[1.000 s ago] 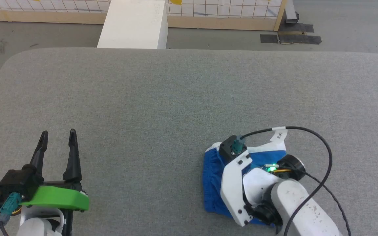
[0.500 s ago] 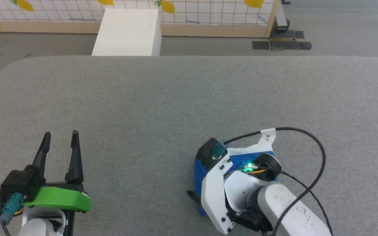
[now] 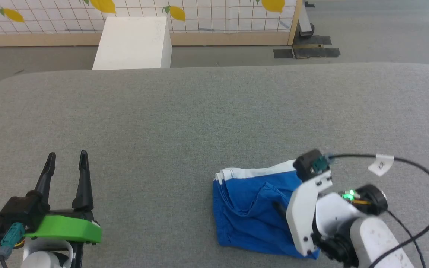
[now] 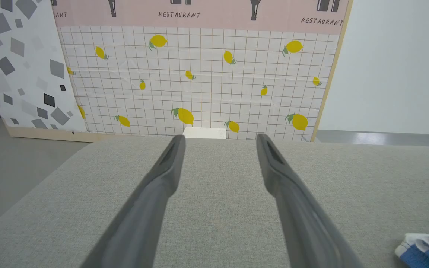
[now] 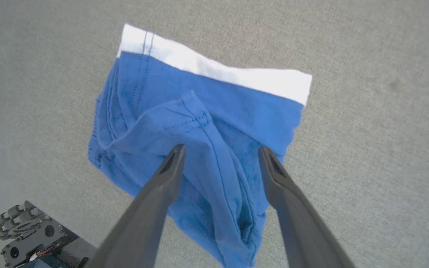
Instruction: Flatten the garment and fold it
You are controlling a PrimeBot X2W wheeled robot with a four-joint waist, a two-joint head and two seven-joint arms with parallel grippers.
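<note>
Right wrist view showed the right end effector (image 5: 221, 149), fingers apart and empty, poised over the rumpled shorts (image 5: 199, 123) on the grey surface's (image 3: 199, 111) near right, flattening seemingly unfinished and an edge grasp needed next; the left end effector (image 3: 67, 153) stood spread, well apart.

White arm shells (image 3: 304, 208), long dark gripper fingers (image 3: 83, 178), lime-green left wrist bracket (image 3: 63, 227), white-tagged black cable (image 3: 352, 156).

Reads "RESTAURANT" twice along the pink band (image 4: 237, 13) atop the lemon-print backdrop (image 4: 207, 96); too blurred to read on the white cable tag (image 3: 380, 166).
</note>
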